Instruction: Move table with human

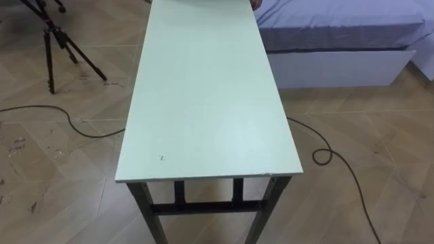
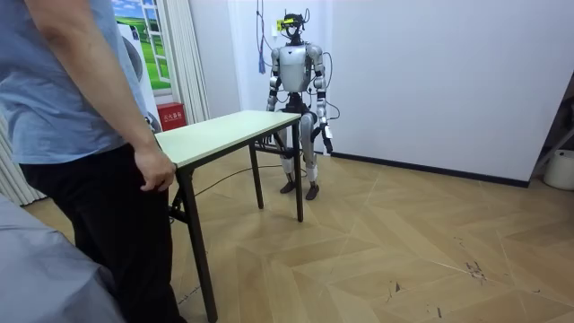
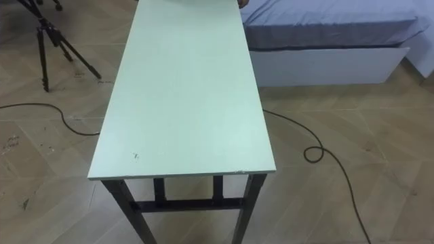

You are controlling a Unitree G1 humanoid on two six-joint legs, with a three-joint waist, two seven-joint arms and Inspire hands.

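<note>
The table (image 1: 203, 102) stood lengthwise on the wooden floor (image 1: 54, 203), one short end just below the robot's head camera and the other short end running away from it. Its pale green tabletop was bare apart from a tiny dark mark near the close left corner. Dark legs joined by a crossbar showed under the close end.

In the room view the robot stood upright at the far end of the table, facing along it. Its left hand (image 2: 328, 141) hung low beside its thigh, apart from the table. It was too small there to tell whether the fingers were apart or together. Its right arm ran down behind the far end of the tabletop, so I could not tell how things stood below the wrist.

A person (image 2: 81, 135) in a blue shirt and dark trousers stood at the near end. The person's hand (image 2: 158, 170) was at the corner of the tabletop, with the fingers bent against its edge.

A bed (image 1: 339, 30) with a blue-grey sheet and a white base lay just beside the far right part of the table. A black tripod (image 1: 57, 41) stood well off to the left. A dark cord (image 1: 339, 169) lay across the floor on both sides of the table.
</note>
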